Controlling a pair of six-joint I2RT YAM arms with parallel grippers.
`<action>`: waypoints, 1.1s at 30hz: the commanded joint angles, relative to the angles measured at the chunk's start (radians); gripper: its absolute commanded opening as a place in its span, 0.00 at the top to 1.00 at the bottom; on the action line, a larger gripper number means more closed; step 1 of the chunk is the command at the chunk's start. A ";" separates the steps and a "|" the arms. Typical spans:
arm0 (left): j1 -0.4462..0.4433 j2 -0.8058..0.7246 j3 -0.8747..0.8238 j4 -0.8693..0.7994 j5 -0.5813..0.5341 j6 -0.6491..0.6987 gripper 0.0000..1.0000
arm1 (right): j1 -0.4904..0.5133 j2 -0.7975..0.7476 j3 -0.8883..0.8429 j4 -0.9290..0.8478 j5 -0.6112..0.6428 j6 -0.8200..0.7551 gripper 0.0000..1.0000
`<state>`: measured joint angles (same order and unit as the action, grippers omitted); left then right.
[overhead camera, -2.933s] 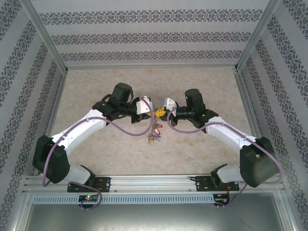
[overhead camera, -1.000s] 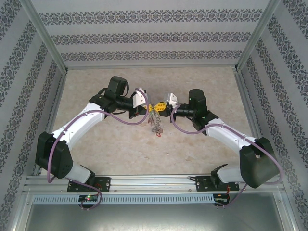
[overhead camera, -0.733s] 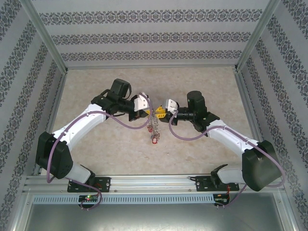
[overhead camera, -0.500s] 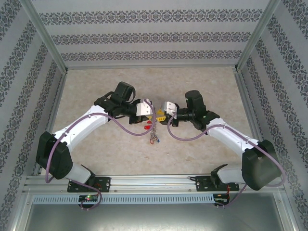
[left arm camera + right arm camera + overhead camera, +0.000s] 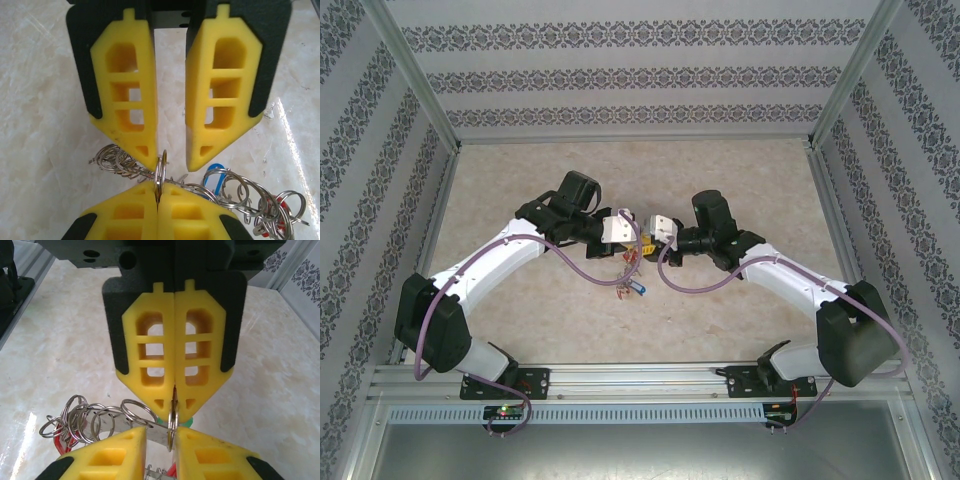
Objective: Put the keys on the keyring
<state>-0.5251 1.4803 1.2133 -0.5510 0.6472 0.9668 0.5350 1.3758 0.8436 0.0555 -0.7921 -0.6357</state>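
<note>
Pinching the keyring (image 5: 160,167) edge-on between its yellow fingertips (image 5: 135,207), the left gripper (image 5: 158,192) is fully closed, with only a thin arc of metal caught at the very tips. Facing it tip to tip, the right gripper (image 5: 171,434) has its jaws a little apart, straddling the same keyring. The metal lies against one pad and is not clamped. The keys (image 5: 630,275), a tangle of wire loops with a blue tag (image 5: 214,176) and a red tag (image 5: 277,207), hang below the two grippers over the table (image 5: 740,180), between the arms.

I judge the main risk to be the left hold: it looks so shallow that a sideways push from the right gripper could twist the keyring out and drop the keys. If the right jaws close off-centre, the thin keyring may pivot flat or skid along the pads instead of seating. The two sets of tips nearly touch, so a small advance could jam pad against pad. The dangling loops could also snag a tip when the arms part.
</note>
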 commanded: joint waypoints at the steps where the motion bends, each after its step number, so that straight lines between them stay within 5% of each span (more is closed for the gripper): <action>1: -0.014 -0.040 -0.018 0.056 0.085 0.042 1.00 | 0.008 0.003 0.020 0.054 0.004 0.051 0.78; 7: -0.015 -0.024 0.009 0.031 0.072 0.042 1.00 | 0.010 -0.005 0.017 0.081 -0.004 0.075 0.83; 11: -0.014 -0.019 0.014 0.044 0.061 0.021 1.00 | 0.008 -0.008 0.014 0.077 -0.018 0.062 1.00; 21: 0.048 -0.085 -0.102 0.237 0.108 -0.154 0.85 | -0.040 -0.058 -0.062 0.337 -0.044 0.256 1.00; 28: 0.050 -0.079 -0.081 0.266 0.136 -0.146 0.85 | -0.102 -0.063 -0.126 0.668 -0.053 0.519 1.00; 33: 0.051 -0.071 -0.088 0.347 0.124 -0.195 0.84 | -0.099 -0.063 -0.127 0.687 -0.067 0.547 1.00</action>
<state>-0.4801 1.4158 1.1168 -0.2893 0.7460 0.8181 0.4339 1.3403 0.7128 0.5995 -0.8104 -0.1616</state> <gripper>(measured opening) 0.156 0.065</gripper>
